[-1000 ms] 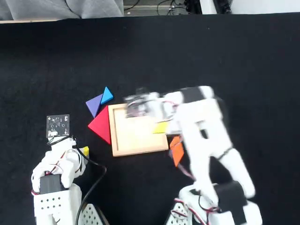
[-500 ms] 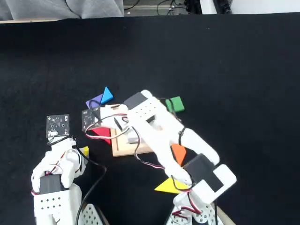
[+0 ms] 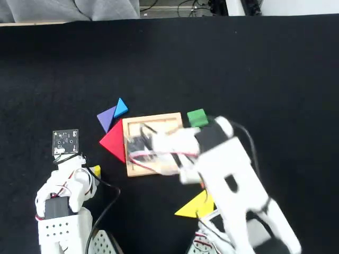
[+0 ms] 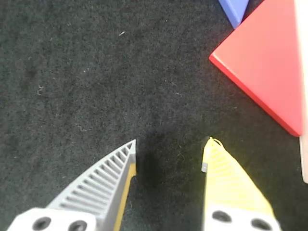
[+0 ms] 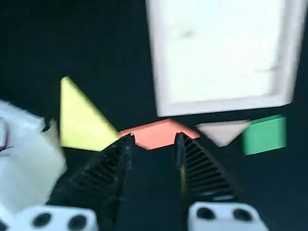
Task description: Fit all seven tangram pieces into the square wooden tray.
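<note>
**Hovering fingers, loose pieces ringing the tray**

The right gripper [image 5: 153,138] hangs with its black fingers a little apart and nothing between them. Just past the tips lies the orange piece [image 5: 156,134], beside the outer rim of the wooden tray [image 3: 161,126]. Next along that rim are a pale triangle [image 5: 222,131] and the green piece [image 3: 197,117], which sits at the tray's upper right corner in the high view. The tray floor shows bare wood.

The yellow triangle [image 3: 197,206] lies at bottom centre, near the arm's base. The red triangle [image 3: 113,140] touches the tray's left edge, and the purple piece [image 3: 107,117] and blue triangle [image 3: 121,107] touch each other just above it.

At lower left, the left gripper [image 4: 168,144] hangs spread and unladen over the black cloth [image 3: 265,69], near the red triangle. A small square board [image 3: 65,142] beside it bears marks too small to read. The cloth lies open across the upper half and right.
</note>
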You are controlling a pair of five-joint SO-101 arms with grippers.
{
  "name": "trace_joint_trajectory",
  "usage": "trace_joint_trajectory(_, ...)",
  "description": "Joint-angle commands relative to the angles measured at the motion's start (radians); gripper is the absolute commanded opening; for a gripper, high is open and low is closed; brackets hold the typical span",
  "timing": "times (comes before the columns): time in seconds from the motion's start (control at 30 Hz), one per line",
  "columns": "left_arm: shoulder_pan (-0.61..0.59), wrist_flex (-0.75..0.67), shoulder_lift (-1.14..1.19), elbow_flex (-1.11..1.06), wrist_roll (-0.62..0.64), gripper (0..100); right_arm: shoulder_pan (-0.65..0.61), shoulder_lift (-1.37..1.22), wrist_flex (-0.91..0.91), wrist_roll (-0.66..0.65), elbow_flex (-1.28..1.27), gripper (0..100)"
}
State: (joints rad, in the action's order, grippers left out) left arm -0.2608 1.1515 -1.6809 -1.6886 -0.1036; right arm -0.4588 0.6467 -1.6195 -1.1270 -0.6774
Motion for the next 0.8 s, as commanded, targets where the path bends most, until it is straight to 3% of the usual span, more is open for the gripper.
trace_joint_trajectory(0.0,-0.008,0.002,-0.003,-0.01,-0.003,23,0.058,0.117,0.012,-0.061,-0.213,13.5)
trace_joint_trajectory(0.2,-0.008,0.002,-0.003,-0.01,-0.003,23,0.02,0.122,0.023,-0.101,-0.326,11.6)
trace_joint_trajectory(0.33,-0.008,0.002,-0.003,-0.01,-0.003,23,-0.095,0.122,0.029,-0.132,-0.321,0.6)
trace_joint_trajectory(0.47,-0.008,0.002,-0.003,-0.008,-0.003,23,-0.17,0.122,0.06,-0.135,-0.326,1.0)
trace_joint_trajectory(0.77,-0.008,0.0,-0.003,-0.008,-0.003,23,-0.178,-0.036,0.222,0.175,-0.34,1.1)
